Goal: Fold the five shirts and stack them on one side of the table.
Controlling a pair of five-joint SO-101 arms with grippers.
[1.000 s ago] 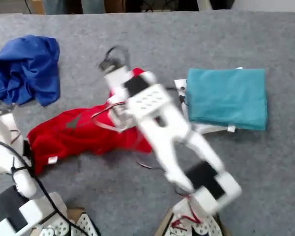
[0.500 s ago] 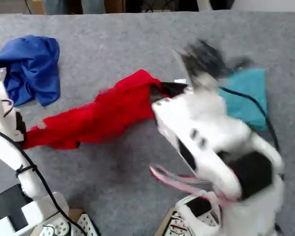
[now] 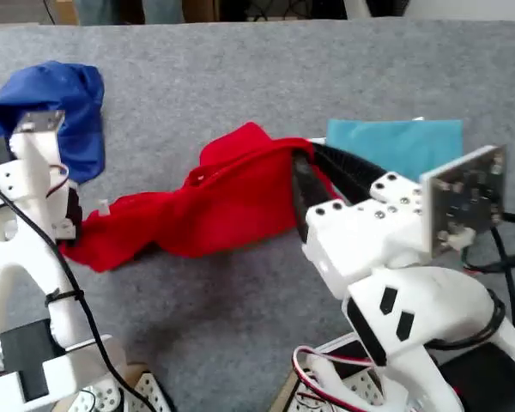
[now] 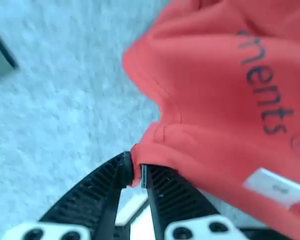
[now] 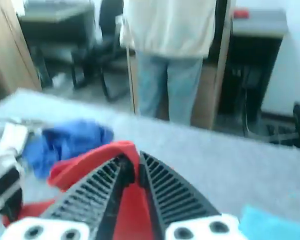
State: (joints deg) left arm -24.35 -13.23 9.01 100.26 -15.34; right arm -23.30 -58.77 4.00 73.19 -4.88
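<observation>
Grey table (image 3: 240, 326) under red shirt (image 3: 232, 202) (left gripper (image 4: 136, 170) pinching it).

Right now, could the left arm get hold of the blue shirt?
Probably not yet. The blue shirt lies close beside that arm, but the left gripper is shut on the red shirt and would have to let go first.

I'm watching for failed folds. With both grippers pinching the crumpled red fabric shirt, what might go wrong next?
1. The left gripper pinches only a thin hem edge of the crumpled red fabric shirt; pulling it taut may make it slip out.
2. The right gripper holds its end high above the table, but that arm might nudge the folded teal shirt out of place when it comes down.
</observation>
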